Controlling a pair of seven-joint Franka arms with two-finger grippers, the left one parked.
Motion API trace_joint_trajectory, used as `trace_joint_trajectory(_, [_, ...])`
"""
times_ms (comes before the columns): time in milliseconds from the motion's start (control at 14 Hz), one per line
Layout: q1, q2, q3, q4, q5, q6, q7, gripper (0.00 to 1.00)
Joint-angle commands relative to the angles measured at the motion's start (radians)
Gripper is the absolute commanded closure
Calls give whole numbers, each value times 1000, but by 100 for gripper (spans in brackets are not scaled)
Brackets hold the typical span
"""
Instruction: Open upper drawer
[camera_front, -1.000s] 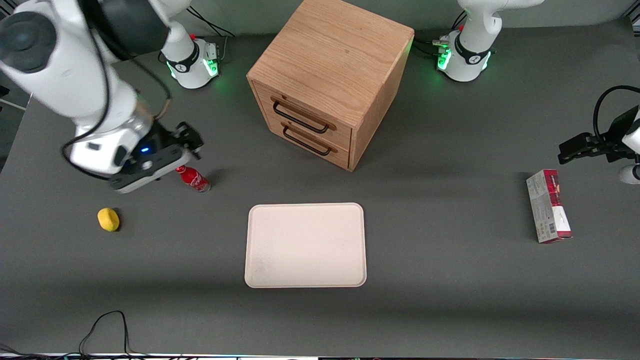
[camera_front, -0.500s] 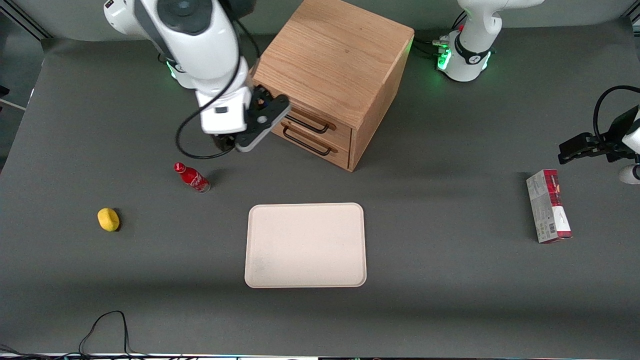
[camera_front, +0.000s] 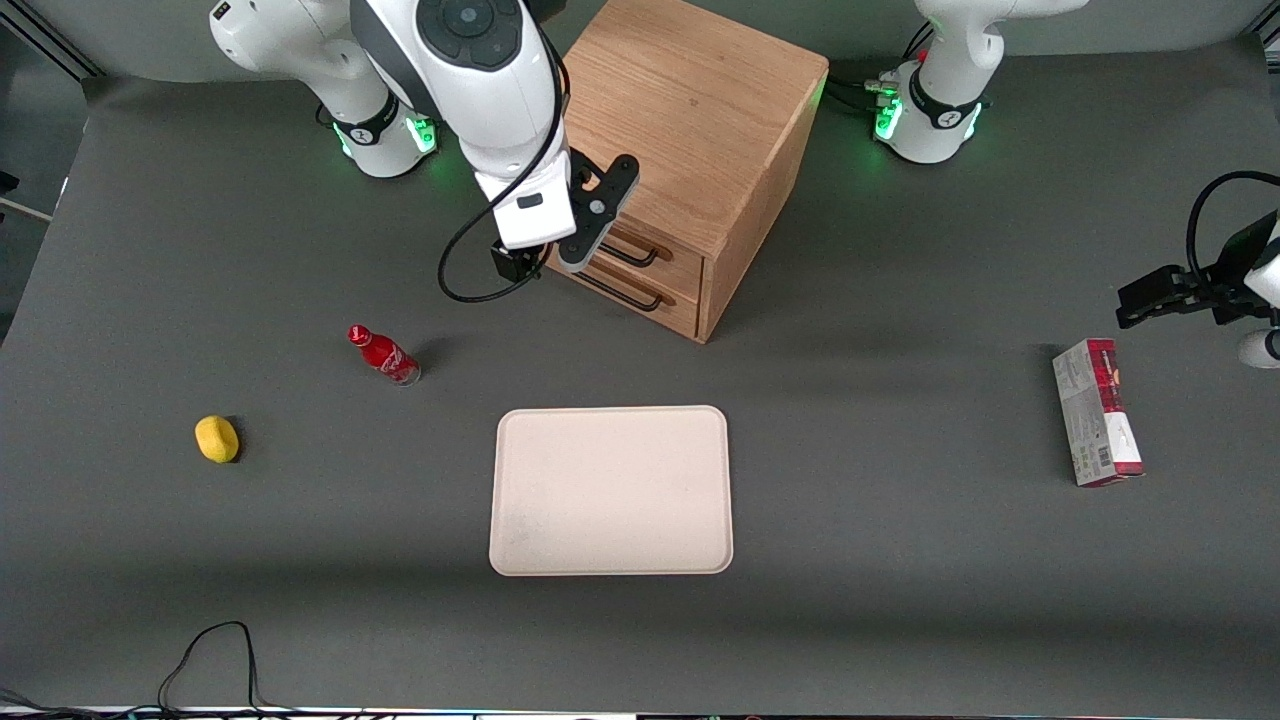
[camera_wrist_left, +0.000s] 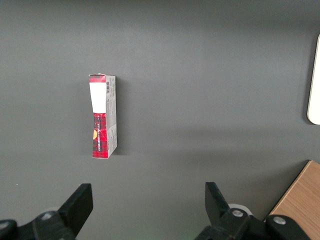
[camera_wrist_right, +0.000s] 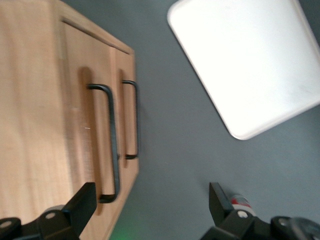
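The oak cabinet (camera_front: 680, 110) stands at the middle of the table, farther from the front camera than the tray. Its upper drawer (camera_front: 682, 264) is shut, with a thin black wire handle (camera_front: 636, 258); the arm hides part of both. My right gripper (camera_front: 590, 225) hovers just in front of the drawer fronts, well above upper-drawer height. In the right wrist view the gripper (camera_wrist_right: 150, 205) is open and empty, its fingers (camera_wrist_right: 80, 204) spread wide. One finger lies over the end of the upper drawer's handle (camera_wrist_right: 114, 145), apart from it. The upper drawer (camera_wrist_right: 80, 125) sits above the lower drawer's handle (camera_wrist_right: 134, 120).
A beige tray (camera_front: 611, 490) lies nearer the front camera than the cabinet and shows in the right wrist view (camera_wrist_right: 250, 65). A red bottle (camera_front: 384, 355) and a yellow lemon (camera_front: 216, 439) lie toward the working arm's end. A red-and-grey box (camera_front: 1095, 410) lies toward the parked arm's end.
My right gripper has swung from above the red bottle across to the cabinet and now sits in front of the drawers. The drawers have not moved.
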Motion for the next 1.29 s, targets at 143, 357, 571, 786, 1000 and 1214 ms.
trace_joint_trajectory(143, [0,-23,-9,-13,81,-25,-25,0])
trace_joint_trajectory(357, [3,-24,-9,-14,95,-42,25,0])
trace_joint_trajectory(571, [6,-26,-4,-29,106,-39,30,0])
trace_joint_trajectory(786, [8,-63,-4,-127,104,39,23,0])
trace_joint_trajectory(1000, [21,-107,-1,-253,104,146,18,0])
trace_joint_trajectory(1214, [40,-107,-4,-301,96,197,16,0])
